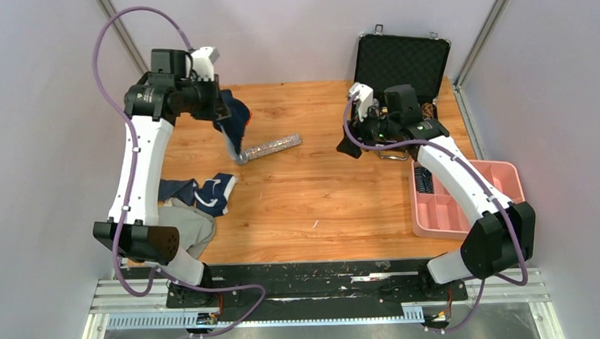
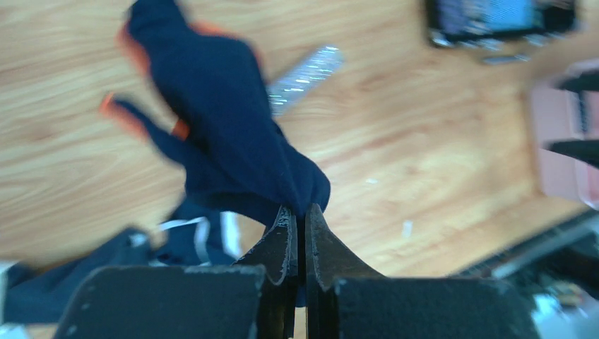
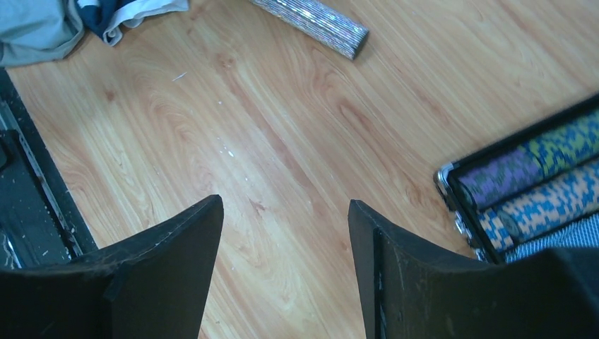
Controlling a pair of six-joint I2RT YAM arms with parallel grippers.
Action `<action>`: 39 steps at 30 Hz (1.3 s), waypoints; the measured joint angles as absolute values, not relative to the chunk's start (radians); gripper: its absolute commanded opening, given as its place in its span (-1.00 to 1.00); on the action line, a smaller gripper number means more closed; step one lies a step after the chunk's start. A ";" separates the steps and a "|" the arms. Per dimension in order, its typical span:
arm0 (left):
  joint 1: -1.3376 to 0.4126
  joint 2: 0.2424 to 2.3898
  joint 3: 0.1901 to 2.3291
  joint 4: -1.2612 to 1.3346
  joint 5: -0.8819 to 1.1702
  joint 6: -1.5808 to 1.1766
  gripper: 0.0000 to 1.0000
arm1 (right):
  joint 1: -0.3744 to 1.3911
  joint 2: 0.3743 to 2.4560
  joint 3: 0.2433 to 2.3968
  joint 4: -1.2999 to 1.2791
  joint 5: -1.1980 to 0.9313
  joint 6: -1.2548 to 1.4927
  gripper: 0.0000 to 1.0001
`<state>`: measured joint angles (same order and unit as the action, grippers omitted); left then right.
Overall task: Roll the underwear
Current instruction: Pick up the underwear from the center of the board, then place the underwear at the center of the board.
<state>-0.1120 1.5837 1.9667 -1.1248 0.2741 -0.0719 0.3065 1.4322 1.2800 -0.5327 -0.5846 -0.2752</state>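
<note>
My left gripper (image 1: pixel 224 112) is shut on the plain navy underwear with orange trim (image 1: pixel 234 120) and holds it hanging above the table at the back left; in the left wrist view (image 2: pixel 226 134) the cloth dangles from my closed fingertips (image 2: pixel 300 212). The second navy underwear with white stripes (image 1: pixel 206 193) lies crumpled on the table near the left arm; it also shows in the left wrist view (image 2: pixel 180 244). My right gripper (image 1: pixel 351 146) is open and empty over bare wood (image 3: pixel 282 205), right of centre.
A glittery silver tube (image 1: pixel 273 147) lies mid-table. A grey cloth (image 1: pixel 188 224) lies at the front left. An open black case of chips (image 1: pixel 399 66) stands at the back right. A pink compartment tray (image 1: pixel 503 177) sits at the right edge.
</note>
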 measured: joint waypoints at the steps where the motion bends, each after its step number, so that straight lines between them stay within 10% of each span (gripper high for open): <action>1: -0.139 1.575 1.956 -1.120 0.320 -0.092 -1.00 | 0.325 1.432 1.284 -0.531 -0.585 -0.295 0.35; 12: -0.281 1.623 1.872 -1.095 0.665 -0.176 -0.91 | 0.339 1.344 1.285 -0.525 -0.604 -0.316 0.37; 18: -0.341 1.929 1.963 -1.054 0.718 -0.202 0.04 | 0.318 1.335 1.230 -0.518 -0.624 -0.318 0.37; 22: -0.385 2.170 2.019 -1.050 0.670 -0.198 0.32 | 0.316 1.376 1.196 -0.519 -0.626 -0.334 0.35; 31: -0.368 2.191 2.197 -1.020 0.473 -0.086 0.17 | 0.329 1.470 1.145 -0.498 -0.611 -0.300 0.11; 39: -0.283 1.806 1.671 -0.823 0.642 0.232 0.20 | 0.337 1.644 1.114 -0.470 -0.577 -0.067 0.18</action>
